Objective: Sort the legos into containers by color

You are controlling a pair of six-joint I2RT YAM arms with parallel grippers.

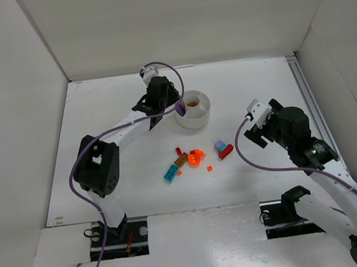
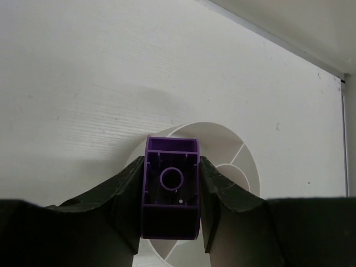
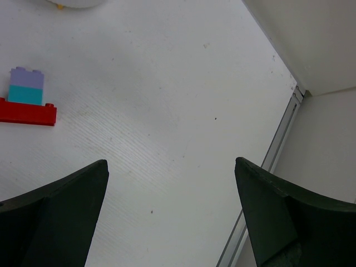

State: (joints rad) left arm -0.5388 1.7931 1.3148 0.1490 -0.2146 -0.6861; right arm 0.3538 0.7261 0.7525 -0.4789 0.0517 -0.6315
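Two claws differ: the left gripper point(image 2: 171, 178) is clamped on a purple brick point(image 2: 171, 192) (hollow underside facing the wrist camera) at the left rim of the white dish point(image 2: 247, 167), upper centre of the top view. The right gripper point(image 3: 171, 167) gapes wide above the table point(image 3: 183, 83), near a red plate point(image 3: 28, 114) carrying a teal brick point(image 3: 25, 94) and a lilac brick point(image 3: 26, 77).

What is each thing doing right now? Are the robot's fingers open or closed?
Left gripper: fingers shut on the purple brick, at the white dish edge.
Purple brick: held, hollow underside showing.
Right gripper: fingers open, empty.
White dish: upright, orange piece inside.
Red brick: loose, flat on the table.
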